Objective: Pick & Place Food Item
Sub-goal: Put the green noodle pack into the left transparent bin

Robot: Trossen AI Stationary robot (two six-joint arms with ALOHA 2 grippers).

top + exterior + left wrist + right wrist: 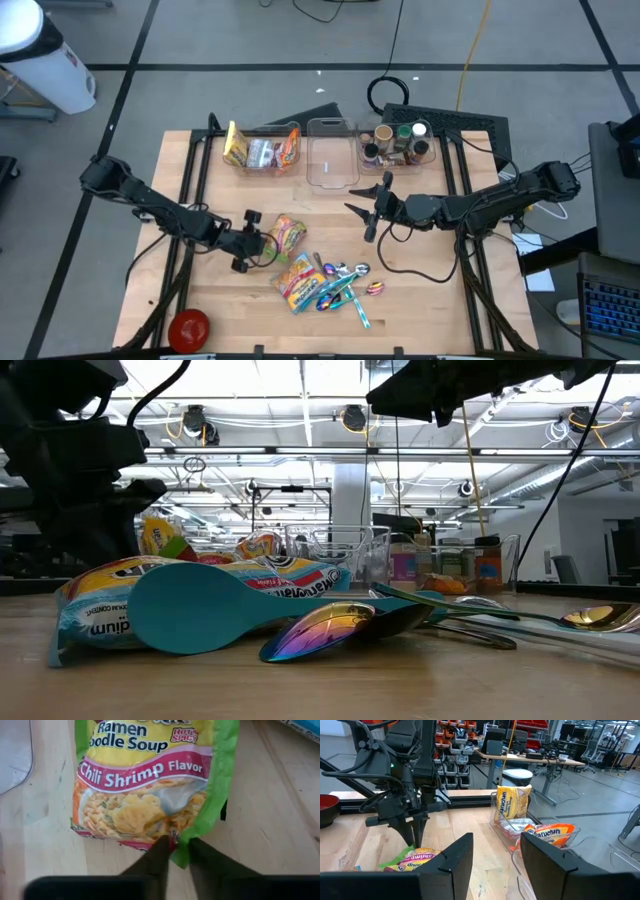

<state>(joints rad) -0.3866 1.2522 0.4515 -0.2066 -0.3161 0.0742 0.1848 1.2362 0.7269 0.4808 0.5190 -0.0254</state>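
Mid-table, left pincer (262,246) is pinched on the near edge of the ramen pack (145,780), which lies flat on the table (200,200). Bite looks thin: lift slow, keep the pack level.

Right pincer (366,213) hovers part-open, empty, near the bins.

- Left bin (262,152): snack packs
- Middle bin (331,155): looks empty
- Right bin (398,145): small jars

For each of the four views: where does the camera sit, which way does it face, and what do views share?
High: overhead, straight down; both arms, table.
Low: table height, level across; spoons, arms above.
Left wrist: down past the left gripper pinching the ramen pack.
Right wrist: past the right gripper, open, toward the left arm.
Shared: the ramen pack.
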